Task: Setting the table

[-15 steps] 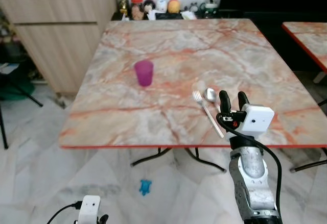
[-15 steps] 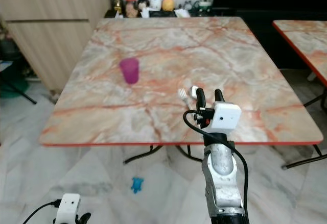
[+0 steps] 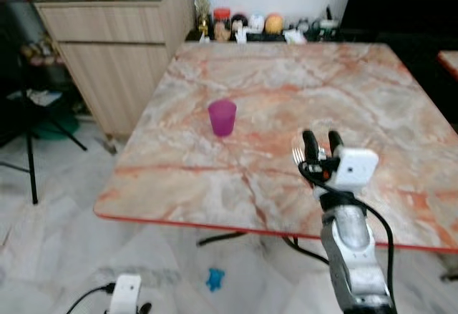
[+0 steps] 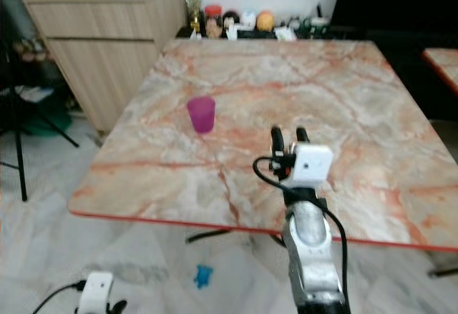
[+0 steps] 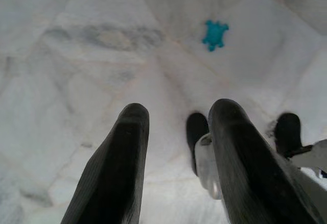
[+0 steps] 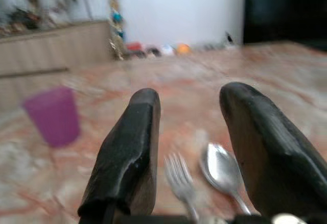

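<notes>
A purple cup [image 3: 222, 118] stands upright on the marble table [image 3: 215, 178], left of centre. A fork [image 6: 180, 178] and a spoon [image 6: 220, 168] lie side by side on the table, right of the cup. My right gripper [image 3: 321, 141] is raised just in front of them, open and holding nothing. In the eye views its fingers hide most of the cutlery; a bit of the fork [image 3: 297, 157] peeks out. My left gripper [image 5: 179, 117] hangs low over the floor, open and empty.
A wooden cabinet [image 3: 114, 56] stands left of the table, with a black stand [image 3: 30, 149] in front of it. Small jars and figures [image 3: 250, 24] stand beyond the table's far edge. A blue toy [image 3: 215, 279] lies on the floor under the near edge.
The whole view has shifted, so the camera moved. The right gripper now covers most of the fork and spoon, which showed beside it before.
</notes>
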Available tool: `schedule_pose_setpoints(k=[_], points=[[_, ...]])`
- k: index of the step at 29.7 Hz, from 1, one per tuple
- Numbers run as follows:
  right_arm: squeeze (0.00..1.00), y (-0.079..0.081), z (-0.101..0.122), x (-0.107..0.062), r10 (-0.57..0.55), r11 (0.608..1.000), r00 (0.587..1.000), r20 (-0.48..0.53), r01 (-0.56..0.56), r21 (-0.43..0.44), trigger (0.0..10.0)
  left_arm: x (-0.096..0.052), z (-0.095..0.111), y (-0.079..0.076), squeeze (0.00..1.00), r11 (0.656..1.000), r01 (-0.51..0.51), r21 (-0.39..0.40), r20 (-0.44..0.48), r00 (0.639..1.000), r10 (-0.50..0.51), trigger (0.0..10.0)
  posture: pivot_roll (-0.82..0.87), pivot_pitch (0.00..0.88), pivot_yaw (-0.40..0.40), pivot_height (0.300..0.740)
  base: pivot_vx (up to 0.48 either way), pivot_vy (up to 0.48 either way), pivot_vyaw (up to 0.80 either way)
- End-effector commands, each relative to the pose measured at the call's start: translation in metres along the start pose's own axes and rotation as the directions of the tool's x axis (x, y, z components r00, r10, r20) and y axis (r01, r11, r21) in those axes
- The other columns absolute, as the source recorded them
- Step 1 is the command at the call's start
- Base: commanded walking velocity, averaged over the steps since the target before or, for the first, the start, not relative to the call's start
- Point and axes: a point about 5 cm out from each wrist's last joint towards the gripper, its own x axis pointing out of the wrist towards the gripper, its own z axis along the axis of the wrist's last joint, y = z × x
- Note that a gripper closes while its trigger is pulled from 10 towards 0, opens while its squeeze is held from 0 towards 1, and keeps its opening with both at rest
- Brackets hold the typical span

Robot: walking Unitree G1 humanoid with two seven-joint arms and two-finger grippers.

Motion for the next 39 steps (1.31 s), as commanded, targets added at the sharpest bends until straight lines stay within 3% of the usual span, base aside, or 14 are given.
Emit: schedule_pose_setpoints(k=[1, 2, 10, 16, 18, 19, 23, 24, 25, 26, 30, 39], points=[[0.00, 0.001, -0.002, 0.001, 0.004, 1.000, 0.999, -0.045, -0.004, 0.002, 10.0, -0.001, -0.004, 0.003, 0.00, 1.000, -0.002, 0.022, -0.018, 1.000, 0.002, 10.0, -0.03, 0.039, 0.014, 0.740, 0.000, 0.000, 0.00], [0.00, 0.000, -0.009, 0.000, 0.034, 0.998, 0.995, -0.090, -0.038, -0.046, 10.0, -0.001, -0.004, 0.004, 0.00, 1.000, -0.008, 0.016, -0.018, 1.000, 0.009, 10.0, -0.03, 0.042, 0.015, 0.740, 0.000, 0.000, 0.00], [0.00, -0.001, -0.022, 0.008, 0.102, 0.990, 0.967, -0.233, -0.122, -0.073, 10.0, -0.001, -0.002, 0.005, 0.00, 1.000, -0.016, 0.009, -0.014, 1.000, 0.016, 10.0, -0.02, 0.061, 0.020, 0.740, 0.000, 0.000, 0.00], [0.00, 0.005, -0.028, 0.020, 0.151, 0.986, 0.951, -0.269, -0.163, -0.024, 10.0, 0.000, 0.000, 0.005, 0.00, 1.000, -0.016, 0.002, -0.009, 1.000, 0.016, 10.0, -0.02, 0.068, 0.022, 0.740, 0.000, 0.000, 0.00], [0.00, 0.005, -0.026, 0.029, 0.132, 0.991, 0.951, -0.280, -0.130, 0.029, 10.0, 0.000, 0.001, 0.005, 0.00, 1.000, -0.015, 0.001, -0.008, 1.000, 0.015, 10.0, -0.02, 0.070, 0.022, 0.740, 0.000, 0.000, 0.00], [1.00, 0.005, -0.027, 0.032, 0.135, 0.991, 0.947, -0.293, -0.127, 0.045, 10.0, 0.000, 0.001, 0.005, 0.00, 1.000, -0.015, 0.001, -0.007, 1.000, 0.015, 10.0, -0.02, 0.072, 0.021, 0.740, 0.000, 0.000, 0.00], [1.00, 0.008, -0.027, 0.038, 0.143, 0.989, 0.943, -0.300, -0.125, 0.079, 10.0, 0.000, 0.001, 0.005, 0.00, 1.000, -0.015, 0.001, -0.007, 1.000, 0.015, 10.0, -0.01, 0.073, 0.021, 0.740, 0.000, 0.000, 0.00], [0.62, 0.011, -0.027, 0.040, 0.151, 0.988, 0.940, -0.305, -0.130, 0.089, 10.0, 0.000, 0.001, 0.005, 0.00, 1.000, -0.015, 0.000, -0.007, 1.000, 0.015, 10.0, -0.01, 0.077, 0.020, 0.740, 0.000, 0.000, 0.00], [0.62, 0.013, -0.027, 0.042, 0.157, 0.986, 0.938, -0.308, -0.134, 0.095, 10.0, 0.000, 0.001, 0.005, 0.00, 1.000, -0.015, 0.000, -0.007, 1.000, 0.015, 10.0, -0.01, 0.077, 0.020, 0.740, 0.000, 0.000, 0.00], [0.00, 0.013, -0.028, 0.043, 0.148, 0.988, 0.936, -0.320, -0.127, 0.087, 10.0, 0.000, 0.001, 0.005, 0.00, 1.000, -0.015, 0.000, -0.008, 1.000, 0.015, 10.0, -0.01, 0.077, 0.020, 0.740, 0.000, 0.000, 0.00], [0.00, 0.012, -0.033, 0.048, 0.097, 0.993, 0.925, -0.368, -0.063, 0.101, 10.0, 0.000, 0.000, 0.005, 0.00, 1.000, -0.015, -0.002, -0.009, 1.000, 0.015, 10.0, -0.01, 0.081, 0.019, 0.740, 0.000, 0.000, 0.00], [0.00, 0.013, -0.036, 0.050, 0.101, 0.991, 0.919, -0.382, -0.059, 0.120, 10.0, 0.000, -0.001, 0.004, 0.00, 1.000, -0.014, -0.005, -0.012, 1.000, 0.014, 10.0, -0.01, 0.086, 0.014, 0.740, 0.000, 0.000, 0.00]])
